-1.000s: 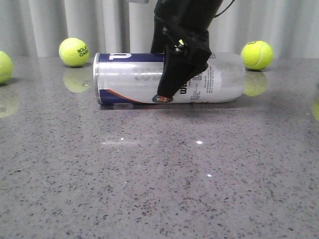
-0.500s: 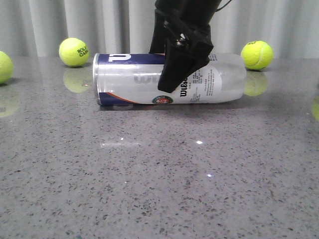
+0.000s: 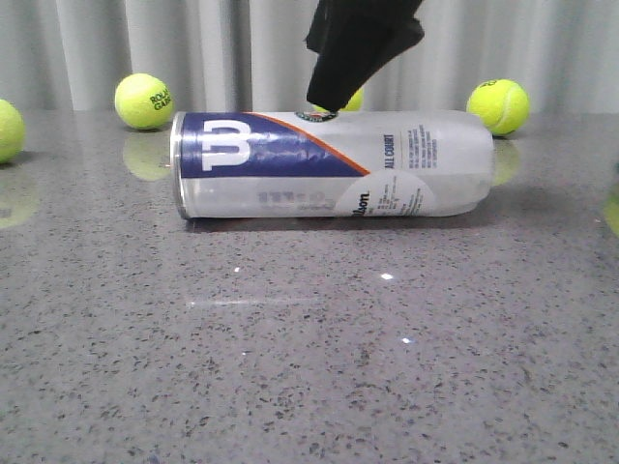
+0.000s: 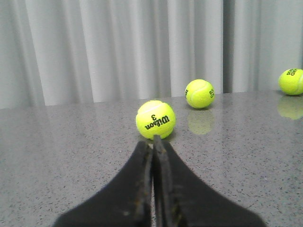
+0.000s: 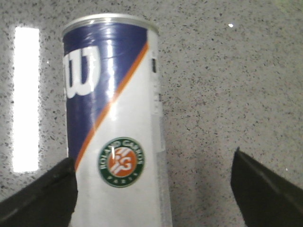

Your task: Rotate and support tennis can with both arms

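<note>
The tennis can [image 3: 329,164] lies on its side on the grey table, silver rim to the left, navy label and orange stripe facing front. My right gripper [image 3: 332,95] hangs just over its top by the round emblem. In the right wrist view the tennis can [image 5: 113,118] runs lengthwise below the right gripper [image 5: 151,158], which is open wide. One finger [image 5: 47,194] sits at the can's edge, the other [image 5: 265,189] well off to the side over bare table. The left gripper [image 4: 152,142] is shut and empty, away from the can, pointing at a tennis ball [image 4: 155,119].
Tennis balls lie along the back of the table [image 3: 309,367]: one at the left [image 3: 143,101], one at the right [image 3: 498,106], one at the far left edge [image 3: 5,130]. Another peeks out behind the can [image 3: 350,101]. A grey curtain closes the back.
The can has rolled, so the navy label now faces front instead of the printed text. The right gripper has lifted from the can's front side to above it.
</note>
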Controlling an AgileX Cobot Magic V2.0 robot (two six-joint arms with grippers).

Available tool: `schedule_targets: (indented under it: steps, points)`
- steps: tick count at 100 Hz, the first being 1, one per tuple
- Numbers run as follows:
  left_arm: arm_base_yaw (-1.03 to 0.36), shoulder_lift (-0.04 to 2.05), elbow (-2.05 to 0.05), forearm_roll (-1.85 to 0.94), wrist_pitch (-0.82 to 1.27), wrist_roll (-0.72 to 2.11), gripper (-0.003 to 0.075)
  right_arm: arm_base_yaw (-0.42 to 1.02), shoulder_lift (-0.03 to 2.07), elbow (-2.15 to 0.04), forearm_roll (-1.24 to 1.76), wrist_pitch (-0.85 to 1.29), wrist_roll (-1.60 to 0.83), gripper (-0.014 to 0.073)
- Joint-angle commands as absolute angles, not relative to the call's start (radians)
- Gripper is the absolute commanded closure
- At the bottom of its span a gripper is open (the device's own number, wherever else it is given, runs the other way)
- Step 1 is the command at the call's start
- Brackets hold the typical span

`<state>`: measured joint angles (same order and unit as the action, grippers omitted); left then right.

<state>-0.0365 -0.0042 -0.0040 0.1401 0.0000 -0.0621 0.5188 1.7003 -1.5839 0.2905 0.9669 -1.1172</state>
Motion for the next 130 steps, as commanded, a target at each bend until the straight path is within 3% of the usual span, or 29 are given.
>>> schedule_targets:
  steps: [1, 21, 76, 130]
  points:
    - [-0.036, -0.044, 0.043, 0.140, -0.084, -0.070, 0.0741, 0.516, 1.623, -1.619, 0.307, 0.962, -1.019, -0.0053]
    - [-0.036, -0.044, 0.043, 0.140, -0.084, -0.070, 0.0741, 0.516, 1.587, -1.619, 0.307, 1.033, -0.877, -0.0053]
    - [-0.036, -0.044, 0.043, 0.140, -0.084, -0.070, 0.0741, 0.507, 1.520, -1.619, 0.294, 0.952, -0.488, -0.0052]
    - [-0.036, -0.044, 0.043, 0.140, -0.084, -0.070, 0.0741, 0.299, 1.355, -1.510, 0.288, 0.889, -0.356, -0.0052]
